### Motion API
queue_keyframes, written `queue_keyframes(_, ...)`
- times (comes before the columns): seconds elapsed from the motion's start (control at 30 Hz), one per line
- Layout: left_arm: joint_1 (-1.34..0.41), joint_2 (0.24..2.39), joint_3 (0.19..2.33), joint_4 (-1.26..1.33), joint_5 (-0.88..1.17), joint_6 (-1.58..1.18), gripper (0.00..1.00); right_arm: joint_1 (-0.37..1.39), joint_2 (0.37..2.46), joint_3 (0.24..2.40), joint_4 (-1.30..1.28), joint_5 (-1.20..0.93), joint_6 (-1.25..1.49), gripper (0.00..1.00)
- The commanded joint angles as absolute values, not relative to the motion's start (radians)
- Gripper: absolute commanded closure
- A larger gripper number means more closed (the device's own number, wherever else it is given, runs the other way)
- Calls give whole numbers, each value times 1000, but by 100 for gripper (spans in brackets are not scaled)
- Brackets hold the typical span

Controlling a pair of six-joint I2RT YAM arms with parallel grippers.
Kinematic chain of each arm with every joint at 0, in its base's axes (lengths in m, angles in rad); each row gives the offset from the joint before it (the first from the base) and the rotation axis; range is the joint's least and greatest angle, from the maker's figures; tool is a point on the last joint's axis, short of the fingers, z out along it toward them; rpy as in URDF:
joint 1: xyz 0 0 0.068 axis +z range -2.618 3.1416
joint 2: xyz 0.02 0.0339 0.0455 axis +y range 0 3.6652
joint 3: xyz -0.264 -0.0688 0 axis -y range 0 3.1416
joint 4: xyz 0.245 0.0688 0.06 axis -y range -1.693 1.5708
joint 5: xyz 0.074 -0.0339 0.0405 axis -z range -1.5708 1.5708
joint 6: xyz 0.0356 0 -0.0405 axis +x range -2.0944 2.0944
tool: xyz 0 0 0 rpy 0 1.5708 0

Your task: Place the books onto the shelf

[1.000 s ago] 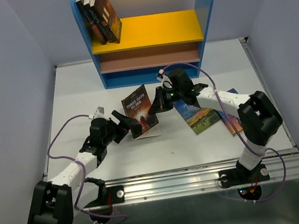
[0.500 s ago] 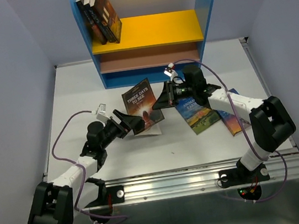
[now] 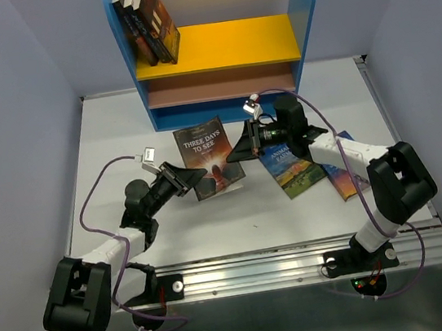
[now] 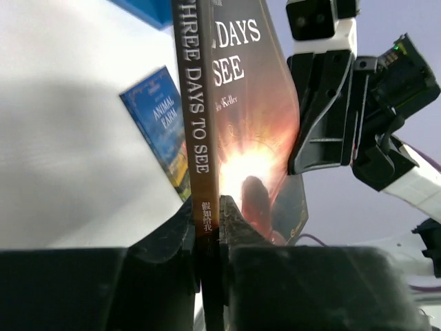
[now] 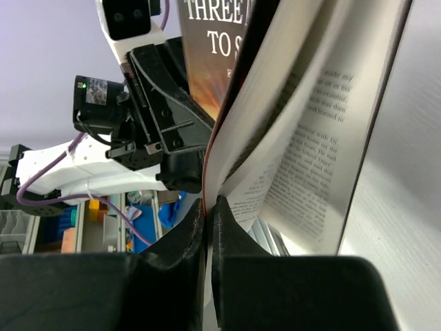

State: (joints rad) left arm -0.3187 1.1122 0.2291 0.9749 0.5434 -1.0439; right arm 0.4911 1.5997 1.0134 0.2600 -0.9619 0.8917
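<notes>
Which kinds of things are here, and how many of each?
Books: 6 (3 leaning on the bookcase's yellow board, "Three Days to See" gripped by the left hand and right hand, 2 blue ones flat on the table)
Bookcase: 1
Robot arms: 2
Total: 9

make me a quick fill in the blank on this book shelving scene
The left gripper and right gripper both clamp a dark book titled Three Days to ____.
The left one grips its ____.
The shelved books stand on the shelf's ____ board.
The Animal Farm book lies flat beneath the ____ arm.
Missing words: See; spine; yellow; right
</notes>
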Motion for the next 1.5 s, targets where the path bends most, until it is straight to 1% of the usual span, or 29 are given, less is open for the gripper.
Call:
queue_keyframes(0.0, -328, 1078, 244, 1063, 618, -1020, 100, 489, 1598, 1008, 382, -982, 908, 99)
queue_keyframes(0.03, -328, 1071, 244, 1063, 618, -1016, 100, 489, 1597, 1005, 380, -982, 907, 99)
queue_keyframes(0.07, -328, 1065, 245, 1060, 617, -1008, 100, 489, 1594, 994, 379, -965, 904, 95)
queue_keyframes(0.13, -328, 1034, 253, 1046, 609, -971, 100, 480, 1588, 983, 374, -948, 900, 81)
queue_keyframes(0.2, -328, 993, 279, 1023, 592, -931, 100, 471, 1586, 976, 351, -931, 874, 63)
queue_keyframes(0.23, -328, 977, 290, 984, 581, -884, 100, 471, 1582, 976, 339, -916, 862, 35)
queue_keyframes(0.27, -328, 945, 320, 959, 565, -856, 100, 471, 1577, 983, 296, -904, 820, 24)
queue_keyframes(0.3, -328, 931, 340, 933, 555, -829, 100, 471, 1568, 991, 260, -882, 787, 11)
queue_keyframes(0.33, -328, 917, 362, 861, 543, -763, 100, 462, 1562, 1005, 215, -811, 752, 0)
queue_keyframes(0.37, -330, 905, 386, 823, 537, -729, 100, 462, 1540, 1023, 154, -754, 705, 0)
queue_keyframes(0.4, -330, 885, 432, 751, 517, -703, 100, 462, 1529, 1067, 27, -692, 611, 0)
queue_keyframes(0.43, -330, 874, 452, 727, 509, -651, 100, 462, 1517, 1084, -32, -555, 576, 0)
queue_keyframes(0.47, -330, 862, 490, 703, 494, -631, 100, 462, 1485, 1098, -116, -481, 528, 0)
queue_keyframes(0.5, -330, 859, 511, 663, 486, -611, 100, 462, 1465, 1110, -147, -413, 514, 0)
queue_keyframes(0.53, -330, 858, 531, 644, 482, -591, 100, 462, 1447, 1112, -172, -265, 502, 0)
queue_keyframes(0.63, -333, 873, 618, 597, 462, -522, 100, 462, 1367, 1105, -267, -27, 488, 0)
queue_keyframes(0.67, -337, 879, 642, 589, 450, -503, 100, 462, 1346, 1089, -282, 115, 483, 0)
queue_keyframes(0.73, -348, 910, 722, 577, 405, -442, 100, 462, 1286, 1072, -314, 264, 472, 0)
queue_keyframes(0.87, -397, 997, 917, 537, 301, -312, 100, 462, 1191, 1028, -319, 331, 443, 0)
queue_keyframes(0.9, -420, 1047, 1007, 523, 252, -260, 100, 462, 1177, 1019, -318, 336, 439, 0)
queue_keyframes(0.93, -431, 1077, 1052, 519, 189, -244, 100, 462, 1160, 1016, -318, 342, 433, 0)
queue_keyframes(1.07, -442, 1268, 1308, 520, 109, -196, 100, 462, 1149, 1012, -318, 334, 426, 0)
queue_keyframes(1.17, -443, 1366, 1423, 538, 28, -155, 100, 462, 1163, 1017, -311, 328, 425, 0)
queue_keyframes(1.27, -446, 1536, 1582, 557, -124, -83, 100, 462, 1206, 1035, -304, 328, 419, 0)
queue_keyframes(1.47, -445, 1715, 1704, 679, -237, -25, 100, 462, 1278, 1072, -281, 344, 408, 0)
